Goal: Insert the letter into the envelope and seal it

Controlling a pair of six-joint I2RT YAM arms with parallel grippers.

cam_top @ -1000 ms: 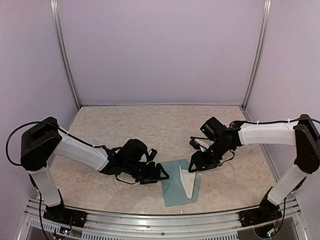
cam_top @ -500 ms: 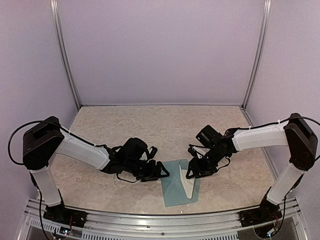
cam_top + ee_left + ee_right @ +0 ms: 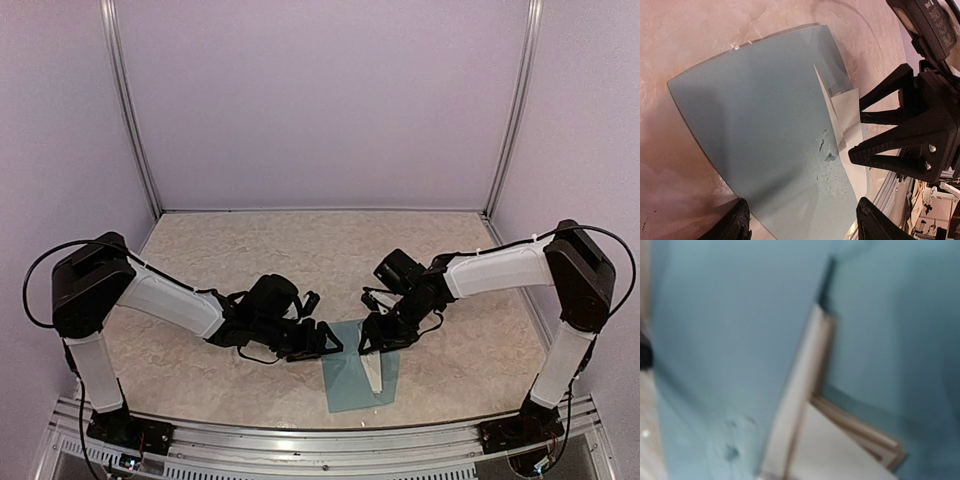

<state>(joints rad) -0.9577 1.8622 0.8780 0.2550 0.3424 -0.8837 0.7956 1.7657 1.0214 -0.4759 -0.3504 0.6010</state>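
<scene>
**Letter at the Mouth, Flap at Risk**

Near the middle of the tabletop's (image 3: 250,250) near edge, the teal envelope (image 3: 348,388) lies flat, with the white letter (image 3: 849,107) showing at its mouth. We judge the danger to be a pinch that catches flap and sheet together, creasing the paper or dragging the envelope askew. The right gripper (image 3: 372,342) hovers at the letter's corner, jaws partly apart and clamping nothing. The left gripper (image 3: 322,343) stands wide and empty at the envelope's left side.

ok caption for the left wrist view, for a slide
Teal envelope lying on the marbled table, white paper at its edge, right gripper open beside it
</scene>
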